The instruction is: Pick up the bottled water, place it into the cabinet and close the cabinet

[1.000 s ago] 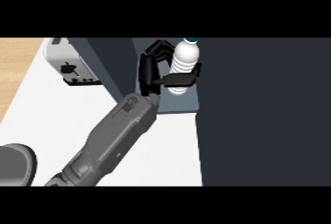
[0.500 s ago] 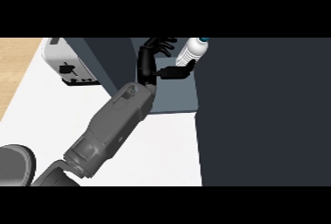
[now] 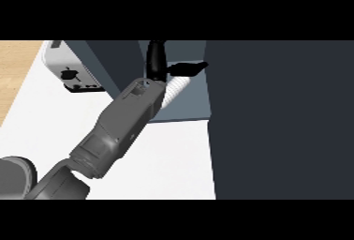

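Here, the left robot hand is up at the cabinet, fingers & thumb no longer round the bottled water. Bottle's tilted, mostly hidden by the forearm; only a white ribbed bit shows. Can't tell if it's inside yet. Toaster sits at left on the white bench.

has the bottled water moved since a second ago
Yes: released by the left hand, the bottled water has tilted and shifted down-left, away from the dark panel.
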You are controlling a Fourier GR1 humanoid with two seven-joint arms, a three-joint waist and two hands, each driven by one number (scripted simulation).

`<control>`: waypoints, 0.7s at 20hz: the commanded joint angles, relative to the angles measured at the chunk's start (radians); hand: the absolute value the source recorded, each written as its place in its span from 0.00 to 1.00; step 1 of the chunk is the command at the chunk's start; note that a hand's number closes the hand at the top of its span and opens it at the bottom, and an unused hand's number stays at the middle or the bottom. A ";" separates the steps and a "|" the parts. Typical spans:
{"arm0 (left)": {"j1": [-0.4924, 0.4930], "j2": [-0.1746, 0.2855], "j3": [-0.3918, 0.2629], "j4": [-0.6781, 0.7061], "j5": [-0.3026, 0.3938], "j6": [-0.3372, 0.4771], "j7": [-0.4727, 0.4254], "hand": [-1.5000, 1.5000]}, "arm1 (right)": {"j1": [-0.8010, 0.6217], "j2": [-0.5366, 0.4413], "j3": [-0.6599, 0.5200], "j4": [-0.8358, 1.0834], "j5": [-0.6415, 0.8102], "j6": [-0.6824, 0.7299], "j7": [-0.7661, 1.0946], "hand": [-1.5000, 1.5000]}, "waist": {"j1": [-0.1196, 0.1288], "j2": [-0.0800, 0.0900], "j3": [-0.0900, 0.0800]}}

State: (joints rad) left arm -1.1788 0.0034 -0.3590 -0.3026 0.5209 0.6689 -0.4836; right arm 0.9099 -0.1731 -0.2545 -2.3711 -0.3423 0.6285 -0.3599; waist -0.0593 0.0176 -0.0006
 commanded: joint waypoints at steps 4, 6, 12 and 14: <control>0.005 -0.003 0.052 0.013 0.028 -0.067 -0.099 0.00 | 0.044 0.001 -0.011 -0.107 -0.074 0.010 0.047 0.00 | -0.002 -0.003 -0.001; -0.008 0.023 0.083 0.007 0.036 -0.152 -0.109 0.00 | 0.043 0.025 -0.006 -0.077 -0.062 0.016 0.024 0.00 | 0.012 -0.007 -0.001; 0.007 -0.003 0.104 -0.097 0.103 -0.251 -0.133 0.00 | -0.010 0.037 0.030 -0.087 -0.015 -0.021 0.060 0.00 | 0.020 -0.009 -0.001; 0.039 -0.003 0.059 -0.151 0.106 -0.248 -0.094 0.00 | -0.024 0.008 -0.004 -0.088 -0.069 -0.017 0.075 0.00 | 0.034 -0.015 0.000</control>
State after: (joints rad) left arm -1.1608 0.0014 -0.2851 -0.3929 0.6006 0.4682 -0.5965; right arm 0.8996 -0.1563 -0.2448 -2.3752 -0.3509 0.6281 -0.3404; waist -0.0374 0.0066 -0.0012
